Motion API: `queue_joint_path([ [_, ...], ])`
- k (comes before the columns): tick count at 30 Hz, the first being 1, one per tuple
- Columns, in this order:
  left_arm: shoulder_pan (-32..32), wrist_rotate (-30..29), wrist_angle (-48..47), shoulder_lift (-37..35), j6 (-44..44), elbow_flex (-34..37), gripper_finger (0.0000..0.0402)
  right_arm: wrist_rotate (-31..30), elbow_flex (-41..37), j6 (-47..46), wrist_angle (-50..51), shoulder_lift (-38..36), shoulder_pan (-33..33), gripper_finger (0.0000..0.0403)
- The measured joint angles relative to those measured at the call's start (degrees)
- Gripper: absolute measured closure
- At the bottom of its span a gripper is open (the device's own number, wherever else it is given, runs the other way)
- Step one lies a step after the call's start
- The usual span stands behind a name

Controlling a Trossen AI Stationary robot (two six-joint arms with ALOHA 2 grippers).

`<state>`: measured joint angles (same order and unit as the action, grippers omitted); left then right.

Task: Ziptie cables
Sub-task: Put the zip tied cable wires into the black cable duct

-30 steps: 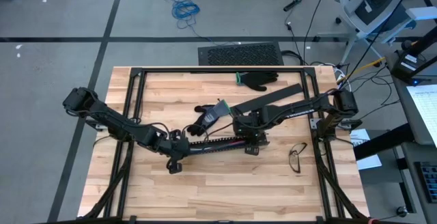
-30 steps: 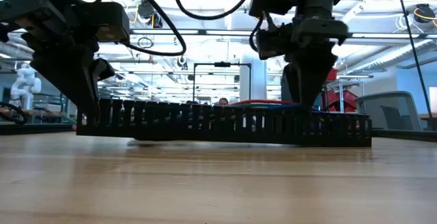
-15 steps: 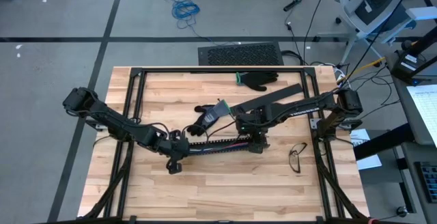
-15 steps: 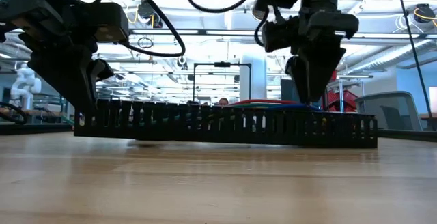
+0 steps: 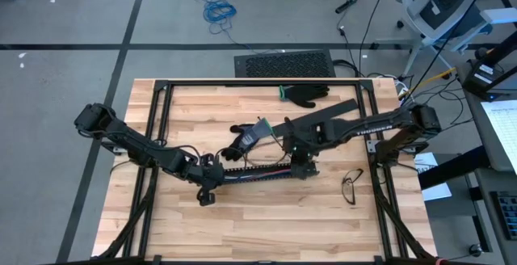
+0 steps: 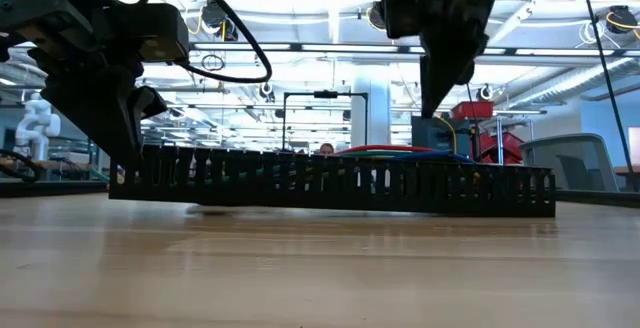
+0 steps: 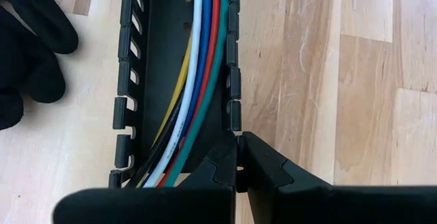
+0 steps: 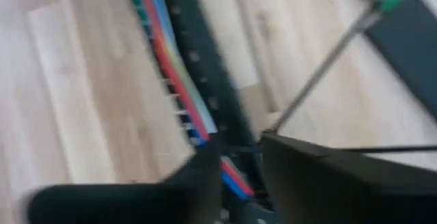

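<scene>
The cables [image 7: 198, 67], white, blue, red, green, yellow and dark, lie side by side along the inside of a long black slotted channel [image 5: 258, 172] that rests on the table's middle. A red loop [image 6: 390, 150] rises a little above the channel [image 6: 330, 183]. My left gripper [image 7: 237, 173] is shut on the channel's left end [image 5: 207, 182]. My right gripper [image 6: 432, 108] hangs above the channel's right part [image 5: 300, 160], fingers a narrow gap apart [image 8: 242, 166]. A thin grey strand [image 8: 328, 63] runs off from beside one finger. My left gripper pinches one slotted side wall of the channel [image 7: 235, 125] between its two fingers, near the channel's left end. The fingers come slanting down from the table's left. The channel slopes down to the right, its left end held slightly off the table. My right gripper: I cannot tell whether it touches the thin grey strand.
Two black gloves lie on the table, one at the far edge [image 5: 307, 94], one just beyond the channel [image 5: 238, 145] beside a grey-and-green piece [image 5: 258, 128]. A long dark flat strip [image 5: 323, 111] lies under the right arm. Glasses [image 5: 351, 186] sit near the right frame.
My right gripper has risen from the channel's right part until it is clear above it, tipping a little, and its fingers have drawn closer together. The channel and cables stay on the table.
</scene>
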<state>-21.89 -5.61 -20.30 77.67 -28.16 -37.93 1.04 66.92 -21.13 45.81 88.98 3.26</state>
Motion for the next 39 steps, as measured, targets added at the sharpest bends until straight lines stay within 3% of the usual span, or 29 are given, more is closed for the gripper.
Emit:
queue_joint_path([
  [2, 0.0, 0.0, 0.0, 0.0, 0.0, 0.0, 0.0384, -0.2, 0.0, -0.5, -1.4, 0.6, 1.7, 0.0377],
  [6, 0.0, 0.0, 0.0, 0.0, 0.0, 0.0, 0.0384, -2.7, 0.0, -3.4, -2.2, 2.4, 4.1, 0.0399],
  [14, 0.0, -0.4, 0.1, 0.0, 0.0, 0.0, 0.0384, -0.7, 0.0, -4.2, -4.3, 7.5, 5.2, 0.0402],
  [39, 0.0, -0.9, 0.2, 0.0, 0.0, 0.0, 0.0384, 0.2, -1.8, -3.6, -7.2, 9.8, 4.7, 0.0403],
])
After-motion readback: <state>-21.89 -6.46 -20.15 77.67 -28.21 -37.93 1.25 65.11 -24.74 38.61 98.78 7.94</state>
